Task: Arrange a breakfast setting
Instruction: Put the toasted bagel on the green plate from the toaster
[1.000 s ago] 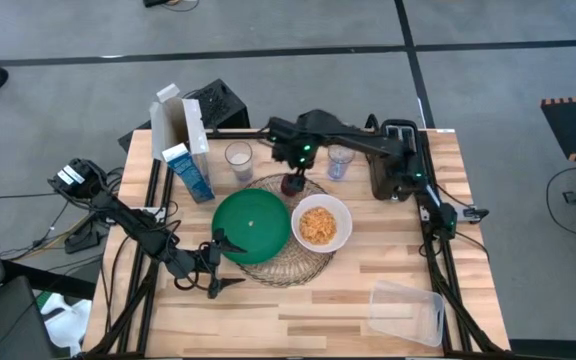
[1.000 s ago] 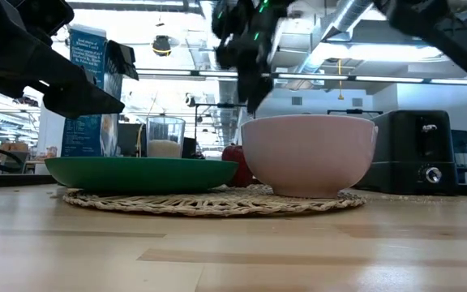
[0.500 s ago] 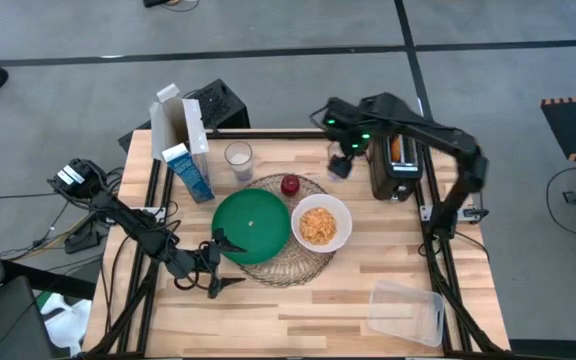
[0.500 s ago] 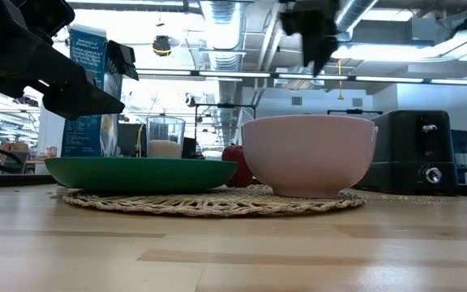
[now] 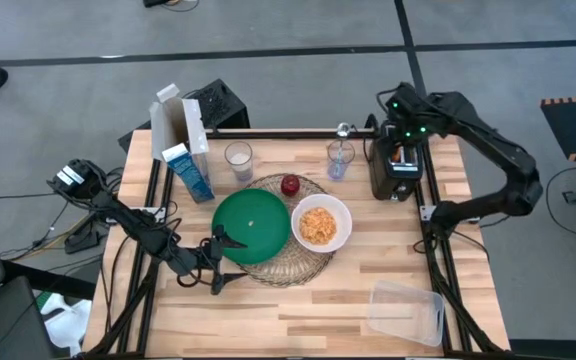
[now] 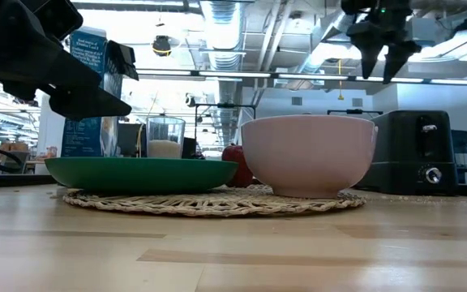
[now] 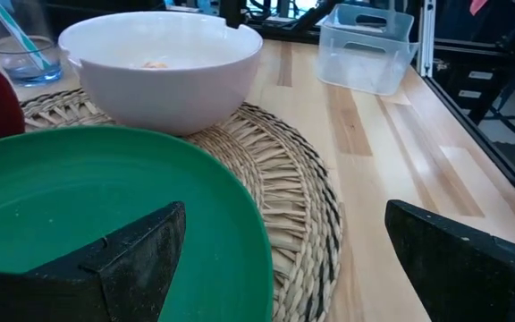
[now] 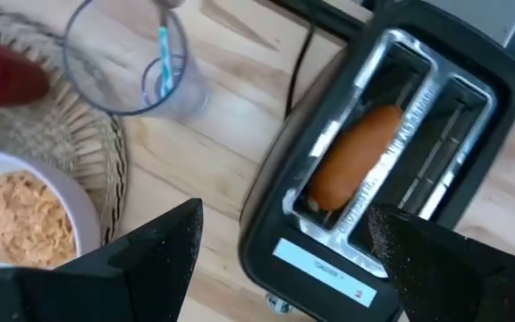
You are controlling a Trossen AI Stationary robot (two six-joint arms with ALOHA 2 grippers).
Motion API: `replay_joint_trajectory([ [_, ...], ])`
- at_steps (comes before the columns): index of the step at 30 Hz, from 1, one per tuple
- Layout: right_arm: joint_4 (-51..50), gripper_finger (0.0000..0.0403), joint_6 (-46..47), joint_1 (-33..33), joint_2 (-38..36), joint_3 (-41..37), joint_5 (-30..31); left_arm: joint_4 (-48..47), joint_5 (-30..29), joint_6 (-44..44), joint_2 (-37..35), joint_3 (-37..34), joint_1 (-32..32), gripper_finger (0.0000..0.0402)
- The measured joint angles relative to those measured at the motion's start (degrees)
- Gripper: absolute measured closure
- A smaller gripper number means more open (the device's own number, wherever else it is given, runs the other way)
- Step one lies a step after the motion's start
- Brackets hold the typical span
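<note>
A round woven mat (image 5: pixel 298 265) lies mid-table. On it rest a green plate (image 5: pixel 251 227), a white bowl (image 5: pixel 321 223) of cereal and a red apple (image 5: pixel 290 185). A glass of milk (image 5: pixel 238 160), a glass with a straw (image 5: pixel 340 160) and a blue-white carton (image 5: pixel 190 172) stand behind it. A brown bagel (image 8: pixel 356 156) stands on edge in a slot of the black toaster (image 5: pixel 393 185). My right gripper (image 8: pixel 284 268) hangs open above the toaster (image 6: pixel 383 49). My left gripper (image 5: pixel 226 262) is open at the plate's near left rim (image 7: pixel 240 224).
A clear plastic tub (image 5: pixel 406 312) sits at the table's near right corner. An open white box (image 5: pixel 178 125) stands at the far left behind the carton. Bare wood lies along the near edge, in front of the mat.
My right gripper has risen from above the apple and gone toward the table's right edge, and now hangs over the toaster. The apple stays on the mat.
</note>
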Motion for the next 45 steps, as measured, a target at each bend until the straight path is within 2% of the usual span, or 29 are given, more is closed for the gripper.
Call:
replay_joint_trajectory([
  [5, 0.0, 0.0063, 1.4, -3.4, 0.3, -2.2, 0.0, 0.0, 0.0, -0.1, 0.0, 0.0, 0.1, 0.0033],
  [15, 1.3, 0.0108, 0.2, -7.6, 7.4, -4.1, 0.0, 0.0, 0.0, -0.1, 0.0, 0.0, 0.1, 0.0033],
  [23, 0.7, 0.0112, 0.4, -9.1, 11.2, -4.1, 1.4, 0.0, -0.1, -0.1, 0.0, 0.0, 0.1, 0.0033],
  [35, 0.3, 0.0124, 0.3, -10.9, 11.1, -4.1, 2.1, -0.2, -0.1, 0.2, 0.0, 0.0, 0.1, 0.0033],
  [39, 0.2, 0.0143, 0.3, -11.0, 11.1, -4.1, 2.1, -0.3, -0.1, 0.2, 0.0, 0.0, 0.1, 0.0033],
  [45, 0.6, 0.0193, 0.2, -10.9, 11.1, -4.1, 2.1, -0.3, -0.1, 0.2, 0.0, 0.0, 0.1, 0.0033],
])
